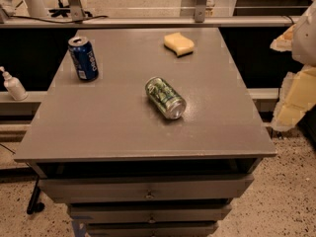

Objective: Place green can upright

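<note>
The green can point(165, 98) lies on its side near the middle of the grey tabletop point(123, 127). Its silver end faces the front right. My gripper point(295, 95) shows at the far right edge of the view as pale yellow and white parts. It hangs beyond the table's right edge, well apart from the can, and holds nothing that I can see.
A blue Pepsi can point(83, 58) stands upright at the back left of the table. A yellow sponge point(178, 43) lies at the back middle. A white pump bottle point(12, 85) stands on a ledge to the left. Drawers point(148, 194) sit below the tabletop.
</note>
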`<action>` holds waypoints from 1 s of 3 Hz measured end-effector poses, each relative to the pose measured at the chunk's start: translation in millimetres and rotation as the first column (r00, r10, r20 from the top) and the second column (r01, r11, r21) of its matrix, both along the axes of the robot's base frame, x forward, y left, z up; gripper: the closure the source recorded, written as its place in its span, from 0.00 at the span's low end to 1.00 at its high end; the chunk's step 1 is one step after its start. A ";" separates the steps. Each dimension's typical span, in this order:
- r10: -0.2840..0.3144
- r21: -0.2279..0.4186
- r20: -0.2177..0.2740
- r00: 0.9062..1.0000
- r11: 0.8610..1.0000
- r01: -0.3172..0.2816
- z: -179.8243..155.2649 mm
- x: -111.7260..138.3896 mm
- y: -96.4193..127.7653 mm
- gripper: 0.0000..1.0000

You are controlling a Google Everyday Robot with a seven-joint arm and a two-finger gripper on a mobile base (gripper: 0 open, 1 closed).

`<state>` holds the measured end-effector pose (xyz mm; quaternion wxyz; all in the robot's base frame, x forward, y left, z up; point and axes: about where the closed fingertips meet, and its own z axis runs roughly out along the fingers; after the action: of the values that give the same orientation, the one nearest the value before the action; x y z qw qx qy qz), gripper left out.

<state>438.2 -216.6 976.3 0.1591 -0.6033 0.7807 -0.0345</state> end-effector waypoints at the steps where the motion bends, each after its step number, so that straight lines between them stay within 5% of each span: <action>1: 0.000 0.000 0.000 1.000 1.000 0.000 0.0 0.0 0.0 0.00; 3: -0.086 0.097 -0.058 0.995 0.991 0.091 -15.7 33.0 26.5 0.00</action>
<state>471.1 -190.1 960.5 0.1664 -0.5600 0.8115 0.0138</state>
